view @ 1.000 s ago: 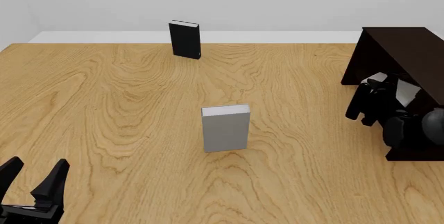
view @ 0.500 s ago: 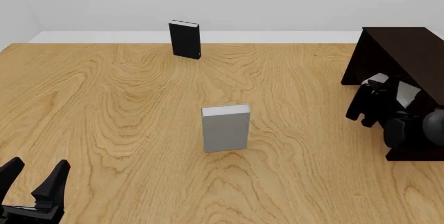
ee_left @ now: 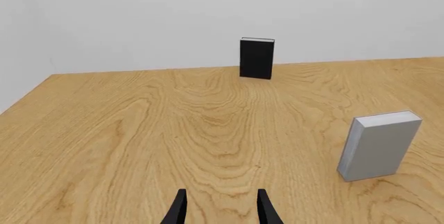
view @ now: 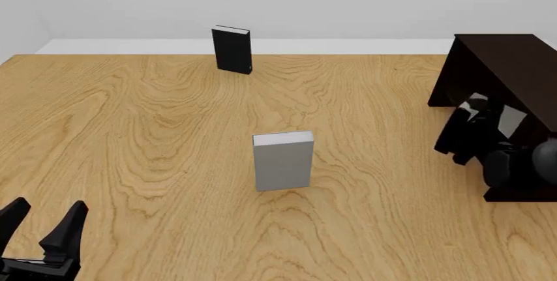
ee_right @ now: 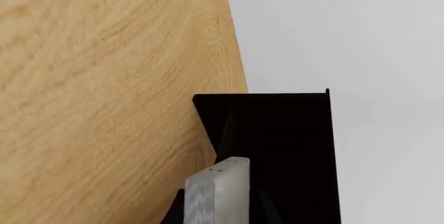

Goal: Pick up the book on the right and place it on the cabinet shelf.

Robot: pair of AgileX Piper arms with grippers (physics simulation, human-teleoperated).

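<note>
1. Left gripper [view: 39, 219]: low at the surface's near left corner, fingers [ee_left: 178, 211] spread apart, nothing between them.
2. Right gripper [view: 474, 108]: at the right edge, fingers open around the book [ee_right: 218, 193], wrist angled inward.

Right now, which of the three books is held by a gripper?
None. The grey book at the dark cabinet is between the right gripper's open fingers. The twin grey book and the black book stand free and upright on the table.

Twin grey book [view: 283, 161] mid-table, black book [view: 232, 49] behind it, cabinet [view: 505, 72] far right.
</note>
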